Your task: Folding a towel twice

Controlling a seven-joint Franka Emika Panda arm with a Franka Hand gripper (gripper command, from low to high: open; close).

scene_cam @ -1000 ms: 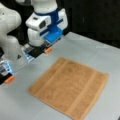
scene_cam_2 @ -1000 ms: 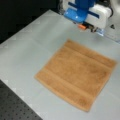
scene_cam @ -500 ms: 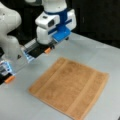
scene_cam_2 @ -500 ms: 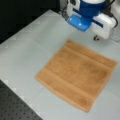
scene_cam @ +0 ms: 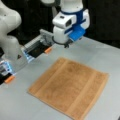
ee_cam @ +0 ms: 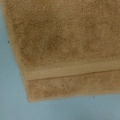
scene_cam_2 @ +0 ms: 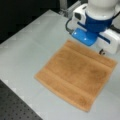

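The orange-tan towel point(scene_cam: 71, 86) lies flat and unfolded on the grey table point(scene_cam: 105, 56), with a woven band near two of its edges. Both front views show all of the towel point(scene_cam_2: 77, 75). My gripper point(scene_cam: 66, 45) hangs from the white and blue hand above the table, just beyond the towel's far corner. From the opposite side, the gripper point(scene_cam_2: 101, 51) hovers over the towel's far edge, apart from the cloth. The wrist view looks straight down on one towel corner point(ee_cam: 65, 50) with its band; no fingers show there.
A second white arm base point(scene_cam: 10, 37) stands at the left of a front view, with blue lights and orange tabs point(scene_cam: 9, 79) beside it. A grey metal fixture point(scene_cam: 37, 45) sits behind the towel. A black perforated board point(scene_cam_2: 15, 105) borders the table's near edge.
The hand has moved to the right in a front view and nearer to the towel's far corner. The towel has not moved.
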